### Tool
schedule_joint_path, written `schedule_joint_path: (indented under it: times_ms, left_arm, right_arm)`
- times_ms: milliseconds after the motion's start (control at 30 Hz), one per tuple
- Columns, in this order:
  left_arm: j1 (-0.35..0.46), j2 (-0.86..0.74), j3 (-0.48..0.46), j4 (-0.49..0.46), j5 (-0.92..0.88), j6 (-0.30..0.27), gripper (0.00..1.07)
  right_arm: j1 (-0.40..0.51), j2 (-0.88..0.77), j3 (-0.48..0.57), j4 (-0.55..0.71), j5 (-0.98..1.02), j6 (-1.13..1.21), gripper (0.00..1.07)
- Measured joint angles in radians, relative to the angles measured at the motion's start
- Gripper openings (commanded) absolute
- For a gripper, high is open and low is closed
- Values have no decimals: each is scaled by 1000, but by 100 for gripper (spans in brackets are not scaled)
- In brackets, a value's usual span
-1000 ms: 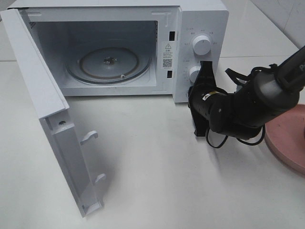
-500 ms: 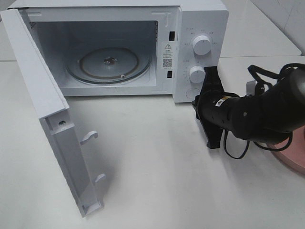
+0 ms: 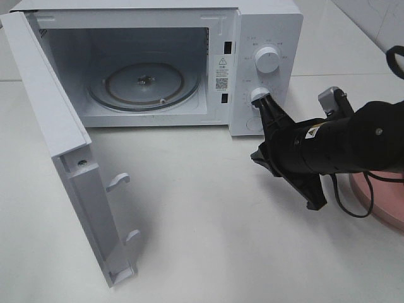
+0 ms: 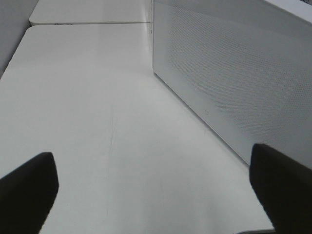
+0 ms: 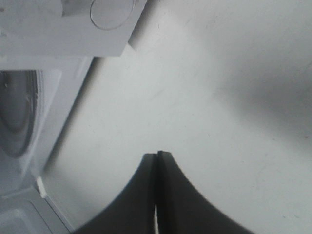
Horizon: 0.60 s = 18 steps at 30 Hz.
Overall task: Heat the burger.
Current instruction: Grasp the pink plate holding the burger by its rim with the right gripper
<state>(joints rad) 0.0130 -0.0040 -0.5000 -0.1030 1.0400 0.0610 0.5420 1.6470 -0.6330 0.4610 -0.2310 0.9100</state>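
The burger is out of view in every frame. The white microwave [image 3: 268, 25] stands at the back with its door [image 3: 60, 136] swung wide open to the left. Its glass turntable [image 3: 144, 85] is bare. My right gripper [image 3: 255, 156] hovers above the table just in front of the microwave's control panel, its jaws closed together on nothing; the right wrist view [image 5: 156, 155] shows the fingers touching. My left gripper [image 4: 156, 195] is open and empty beside the microwave's open door; it does not show in the exterior view.
A pink plate [image 3: 386, 197] lies at the right edge of the table, partly behind my right arm. Two knobs [image 3: 266, 60] sit on the microwave's front. The open door juts toward the front left over the white table [image 3: 202, 252].
My right arm has drawn back from the microwave's knobs toward the front right, and the gripper has turned. The microwave and door have not moved.
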Motion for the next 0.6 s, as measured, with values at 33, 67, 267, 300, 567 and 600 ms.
schedule_joint_path:
  times_ms: [33, 67, 267, 300, 567, 600]
  left_arm:
    - [0, 0, 0, 0, 0, 0, 100]
    - [0, 0, 0, 0, 0, 0, 100]
    - [0, 0, 0, 0, 0, 0, 100]
    - [0, 0, 0, 0, 0, 0, 100]
    - [0, 0, 0, 2, 0, 0, 100]
    - [0, 0, 0, 2, 0, 0, 100]
  right_arm:
    - [0, 0, 0, 0, 0, 0, 1]
    - [0, -10, 0, -1, 24, -36, 1]
    - [-42, -91, -10, -2, 256, -347, 1]
    - [-42, -91, -10, -2, 256, -347, 1]
    - [-142, -137, -143, -60, 670, -718, 3]
    - [-142, -137, -143, -60, 670, -718, 3]
